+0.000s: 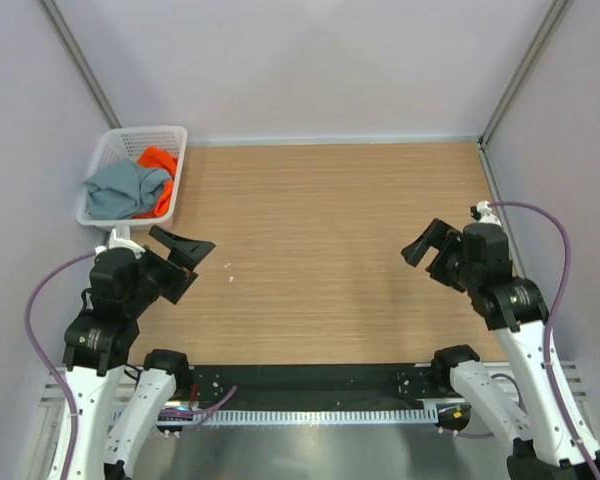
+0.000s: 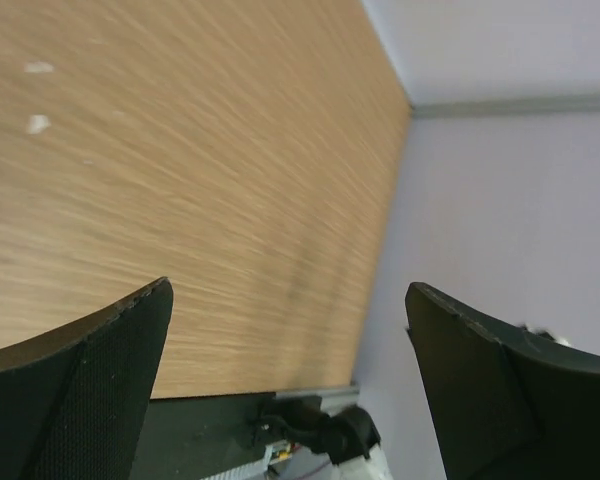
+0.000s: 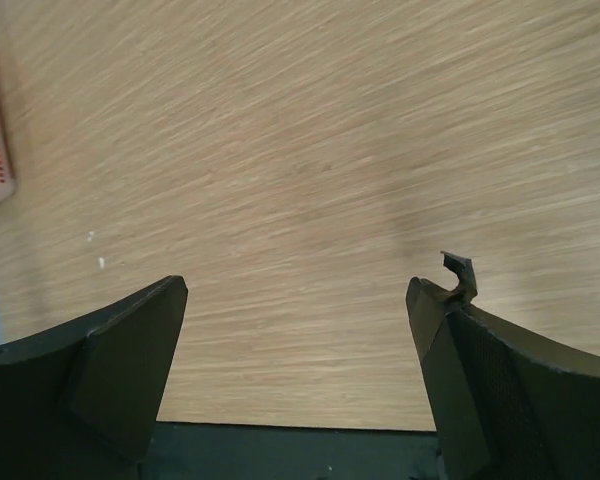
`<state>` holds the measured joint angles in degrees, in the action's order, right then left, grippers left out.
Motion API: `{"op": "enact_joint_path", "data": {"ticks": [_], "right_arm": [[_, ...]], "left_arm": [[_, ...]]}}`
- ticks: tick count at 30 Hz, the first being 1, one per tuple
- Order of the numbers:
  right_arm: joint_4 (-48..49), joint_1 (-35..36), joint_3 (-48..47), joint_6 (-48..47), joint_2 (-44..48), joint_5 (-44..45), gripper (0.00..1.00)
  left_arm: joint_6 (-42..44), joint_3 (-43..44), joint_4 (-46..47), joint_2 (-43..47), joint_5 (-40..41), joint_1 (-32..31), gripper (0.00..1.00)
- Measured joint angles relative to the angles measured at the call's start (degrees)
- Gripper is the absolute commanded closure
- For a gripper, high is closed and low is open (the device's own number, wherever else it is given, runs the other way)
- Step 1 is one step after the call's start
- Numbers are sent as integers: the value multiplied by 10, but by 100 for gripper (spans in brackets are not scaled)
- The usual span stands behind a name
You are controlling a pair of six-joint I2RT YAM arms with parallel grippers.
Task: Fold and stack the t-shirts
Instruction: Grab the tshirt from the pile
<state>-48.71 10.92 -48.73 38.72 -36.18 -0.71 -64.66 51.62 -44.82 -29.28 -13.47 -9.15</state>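
**Top view, read from left to right.** At the far left corner stands the white lattice basket [image 1: 102, 152]. Both t-shirts lie in it, crumpled. The grey-blue shirt [image 1: 118, 190] fills the near part. The orange shirt [image 1: 160, 160] sits behind and beside it, touching it, and lies against the right wall.

Just in front of the basket hovers the left gripper [image 2: 288, 295]. Its jaws are spread wide and hold nothing. The wooden table [image 1: 330, 230] between the arms carries only a few small white specks [image 1: 230, 268], which lie near the left gripper. At the right, well apart from the basket, hangs the right gripper [image 3: 298, 290], likewise spread wide and empty above bare wood.

**Progress.** By the look of it, the task has barely begun. No shirt is out of the basket, spread, folded or stacked, so every step remains.

**Obstacles.** The basket walls hem the cloth in, and the two shirts are bunched together, so lifting one may drag the other along. The right arm is far from either garment.
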Motion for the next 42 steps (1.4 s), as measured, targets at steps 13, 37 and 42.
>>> {"op": "enact_joint_path", "data": {"ticks": [13,37,42], "right_arm": [[-87,38,-170,-146,-226,-68,0],[-90,149,-251,-173,-333,-43,9],[-88,149,-257,-165,-332,-17,9]], "left_arm": [[27,114,-29,-210,82,18,5],[227,467,-22,-789,271,301,42],[232,488,9,-834,268,302,44]]}}
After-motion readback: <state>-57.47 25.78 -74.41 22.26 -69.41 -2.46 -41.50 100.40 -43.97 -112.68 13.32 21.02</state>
